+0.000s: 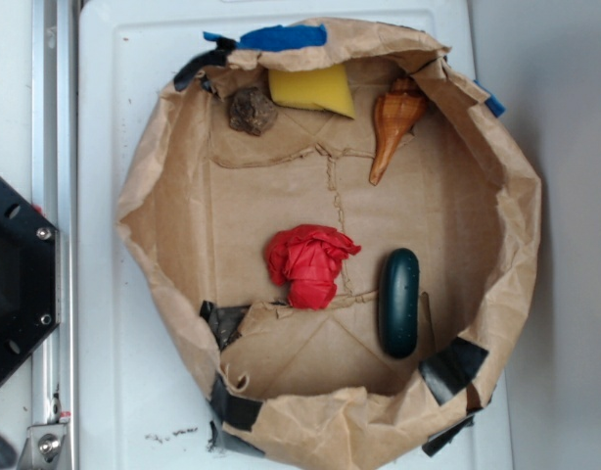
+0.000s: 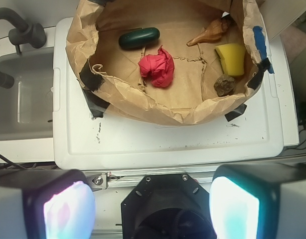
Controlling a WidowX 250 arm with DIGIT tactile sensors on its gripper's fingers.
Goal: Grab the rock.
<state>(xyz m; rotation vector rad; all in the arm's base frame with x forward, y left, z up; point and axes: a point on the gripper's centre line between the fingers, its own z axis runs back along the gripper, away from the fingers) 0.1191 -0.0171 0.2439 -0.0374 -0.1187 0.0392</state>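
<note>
Nearest the wrist camera sat my gripper (image 2: 152, 199), its two fingers (image 2: 68, 206) blurred at the bottom corners and spread wide with nothing between them, so I read it as released. It hung over the near edge of the white lid (image 2: 168, 144), well short of the work and not in the exterior view at all.

Beyond it stood the bag (image 1: 521, 225), a brown paper tub with rolled, crumpled walls patched with black and blue tape. That wall was the largest thing I had to plan around: I judged the approach should go up and over the rim, then straight down, not in at a slant.

Inside, by size: the green oblong (image 1: 398, 302), the red cloth (image 1: 308, 264), the shell (image 1: 393, 122), the sponge (image 1: 315, 90), and last the rock (image 1: 252, 111). In the exterior view the rock lay at the far left of the bag floor, just beside the sponge and close under the paper wall.

That corner looked tight. I reckoned the fingers ought to straddle the rock with one on the wall side and one toward the open floor, so the sponge did not get pinched too. Being lumpy, the rock seemed to want a low, centred grip, then a straight lift clear of the rim.
</note>
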